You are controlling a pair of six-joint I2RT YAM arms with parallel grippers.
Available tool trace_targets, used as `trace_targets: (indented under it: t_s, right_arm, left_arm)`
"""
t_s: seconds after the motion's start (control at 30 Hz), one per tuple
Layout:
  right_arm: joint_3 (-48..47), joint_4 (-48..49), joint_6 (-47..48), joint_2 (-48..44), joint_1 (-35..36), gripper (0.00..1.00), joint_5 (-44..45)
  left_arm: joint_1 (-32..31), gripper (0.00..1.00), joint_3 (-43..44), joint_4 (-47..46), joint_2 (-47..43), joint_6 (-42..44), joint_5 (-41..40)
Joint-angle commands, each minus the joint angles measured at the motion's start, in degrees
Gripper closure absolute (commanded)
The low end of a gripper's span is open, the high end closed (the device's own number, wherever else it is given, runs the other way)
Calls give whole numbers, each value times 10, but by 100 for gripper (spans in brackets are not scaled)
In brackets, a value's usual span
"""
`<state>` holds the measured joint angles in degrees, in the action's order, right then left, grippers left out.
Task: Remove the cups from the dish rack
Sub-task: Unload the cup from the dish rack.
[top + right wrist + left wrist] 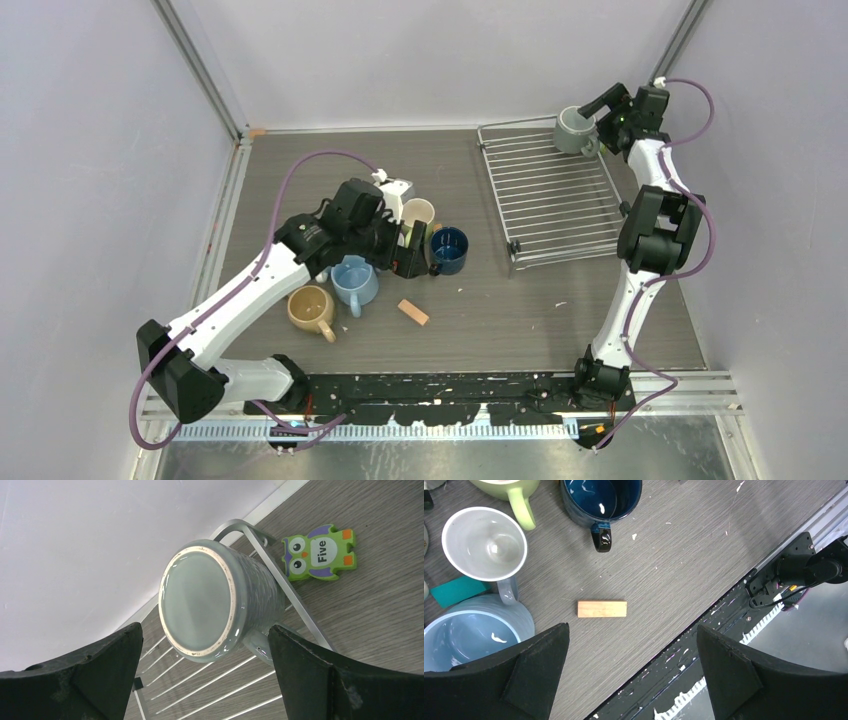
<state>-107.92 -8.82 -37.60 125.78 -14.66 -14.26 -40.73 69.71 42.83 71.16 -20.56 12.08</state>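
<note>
The silver wire dish rack [560, 215] lies at the back right. One grey-green cup [574, 131] stands upside down in its far right corner. In the right wrist view the cup's base [199, 605] faces the camera. My right gripper [592, 118] is open, its jaws wide on either side of this cup [205, 626] and not touching it. Left of the rack stand a tan cup [312, 308], a light blue cup [355, 282], a navy cup [449, 250] and a cream cup [418, 213]. My left gripper [405, 255] is open and empty above them [631, 627].
A wooden block [413, 312] lies near the cups and shows in the left wrist view [602, 608], with a teal block [456, 591] and a white cup [484, 542]. A green owl toy [320, 552] lies beside the rack's corner. Walls stand close behind and to the right.
</note>
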Motion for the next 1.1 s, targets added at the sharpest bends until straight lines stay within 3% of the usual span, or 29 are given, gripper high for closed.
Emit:
trace_targets:
  t_s: [0.0,0.5,1.07]
  right_arm:
    - [3,18,9,-12,5,0,1]
    - [11,-15,32,-40,56,0,6]
    - [-9,-138,163,-28,94,2,139]
  left_arm:
    - [4,0,-5,-25,-15,3,14]
    - [7,0,0,-30,-12,-4,22]
    - [7,0,4,-36,-8,-11,33]
